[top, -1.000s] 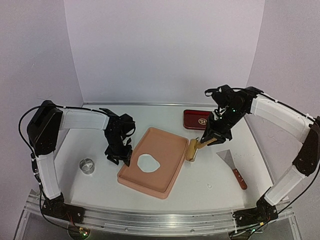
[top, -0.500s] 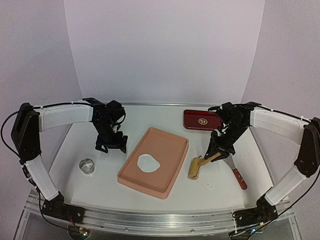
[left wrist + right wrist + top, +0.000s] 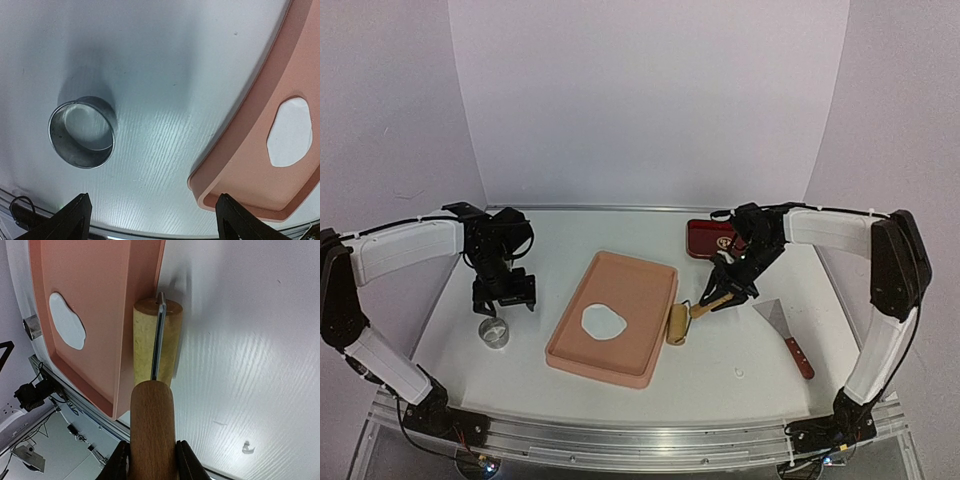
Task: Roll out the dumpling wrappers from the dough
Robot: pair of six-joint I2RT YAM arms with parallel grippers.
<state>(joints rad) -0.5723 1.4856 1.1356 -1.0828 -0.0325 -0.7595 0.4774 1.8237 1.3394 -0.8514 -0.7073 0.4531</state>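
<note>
A thin, irregular white dough sheet (image 3: 603,322) lies in the pink tray (image 3: 640,295). It also shows in the left wrist view (image 3: 290,132) and the right wrist view (image 3: 66,320). No neat round wrapper is in view. My right gripper (image 3: 728,288) is shut on the wooden handle (image 3: 152,425) of the rolling pin (image 3: 676,324). The pin's barrel (image 3: 142,345) lies on the table against the tray's right edge (image 3: 122,365). My left gripper (image 3: 503,303) is open and empty above the table, between the metal ring (image 3: 495,332) and the tray's left edge (image 3: 250,150).
The metal ring (image 3: 82,131) stands on the table at the left. A red tray (image 3: 712,238) sits at the back right. A scraper with a red-brown handle (image 3: 785,335) lies right of the rolling pin. A small white crumb (image 3: 739,372) lies near the front.
My left gripper has moved left, away from the tray, to above the ring. My right gripper has brought the rolling pin left against the tray, and the tray has shifted a little left.
</note>
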